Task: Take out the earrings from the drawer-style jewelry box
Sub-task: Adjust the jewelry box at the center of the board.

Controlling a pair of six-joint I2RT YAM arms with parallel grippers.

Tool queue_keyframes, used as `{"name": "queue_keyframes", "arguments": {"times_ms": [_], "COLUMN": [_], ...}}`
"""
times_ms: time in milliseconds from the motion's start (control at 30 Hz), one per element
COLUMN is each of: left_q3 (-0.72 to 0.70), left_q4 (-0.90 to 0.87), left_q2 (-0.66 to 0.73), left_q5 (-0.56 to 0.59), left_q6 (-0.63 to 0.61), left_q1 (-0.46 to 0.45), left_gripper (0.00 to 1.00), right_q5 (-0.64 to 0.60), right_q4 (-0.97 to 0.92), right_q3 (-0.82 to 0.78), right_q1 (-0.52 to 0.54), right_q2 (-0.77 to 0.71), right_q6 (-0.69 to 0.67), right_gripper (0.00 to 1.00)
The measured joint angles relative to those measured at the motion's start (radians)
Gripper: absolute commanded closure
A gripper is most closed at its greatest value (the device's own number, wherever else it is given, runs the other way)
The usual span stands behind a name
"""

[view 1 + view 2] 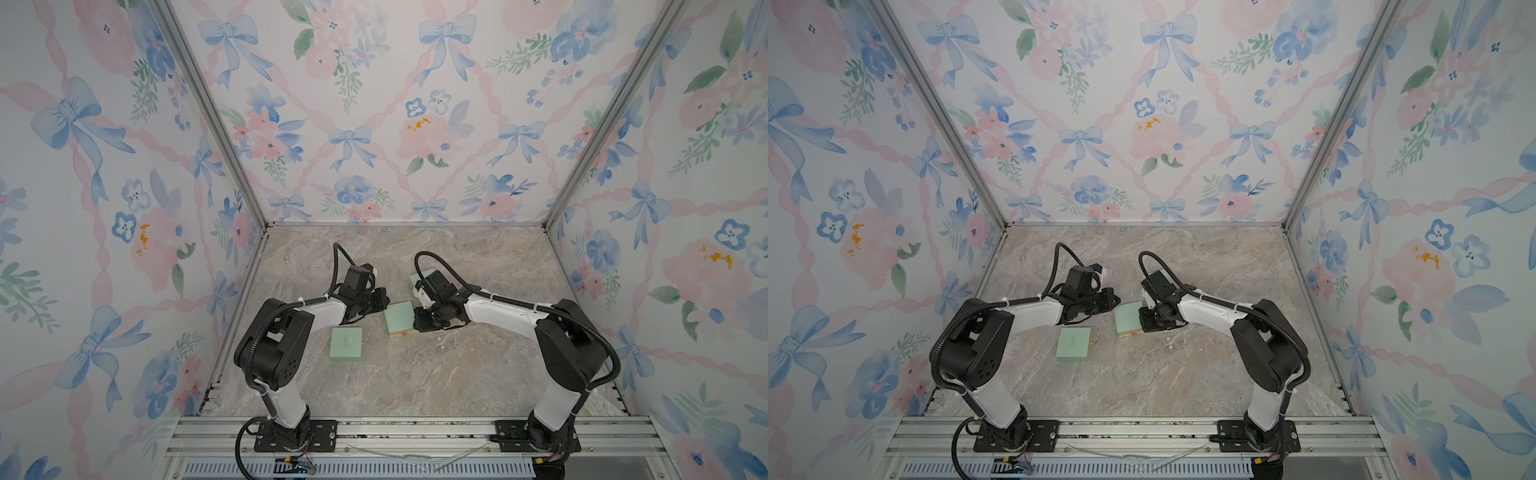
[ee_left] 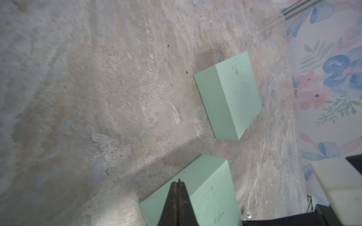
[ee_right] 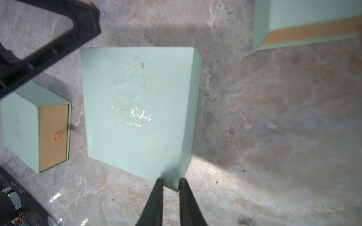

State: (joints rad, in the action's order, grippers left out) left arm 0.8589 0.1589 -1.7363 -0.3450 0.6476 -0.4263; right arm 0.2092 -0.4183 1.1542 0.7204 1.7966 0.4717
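Right wrist: lettering on box

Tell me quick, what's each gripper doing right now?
Left gripper: closed, nothing visible in it.
Right gripper: slightly apart at the middle box corner; cannot tell if it grips.

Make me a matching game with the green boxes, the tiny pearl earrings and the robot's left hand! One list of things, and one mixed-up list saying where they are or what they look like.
Things:
1. left gripper
2. earrings
3. box nearest the arm bases
4. middle box

Descriptions:
A. lying loose on the table
B. has an orange pull tab on its tan front
C. fingers pressed together
D. one corner reaches between the right gripper's fingers

Pairs: 1-C, 2-A, 3-B, 4-D
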Motion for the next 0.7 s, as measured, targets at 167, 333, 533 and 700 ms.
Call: {"name": "queue_keyframes", "arguments": {"times_ms": [167,333,533,700], "left_q3": [-0.031,-0.071,-0.146,-0.202], "left_q4": [0.031,0.061,0.068,0.068], "left_q2": [0.014,0.045,0.111,0.166], "left_q5": [0.001,0.012,0.011,0.015], "left_q6": [0.001,0.010,0.027,0.045], "left_q1": [-0.003,-0.003,-0.019,-0.029], "left_gripper": [1.00,1.00,1.00,1.00], "right_q5": [-0.001,0.002,0.011,0.026], "right_q4": [-0.002,-0.014,-0.003,0.016], "right_q3": [0.017,0.055,0.086,0.088], "right_q1": [0.001,0.000,-0.016,-0.038], "right_q2": [0.014,0.041,0.069,0.076], "right_q6": [0.000,0.000,-0.004,-0.007], "right_gripper": [0.82,0.82,0.82,0.82]}}
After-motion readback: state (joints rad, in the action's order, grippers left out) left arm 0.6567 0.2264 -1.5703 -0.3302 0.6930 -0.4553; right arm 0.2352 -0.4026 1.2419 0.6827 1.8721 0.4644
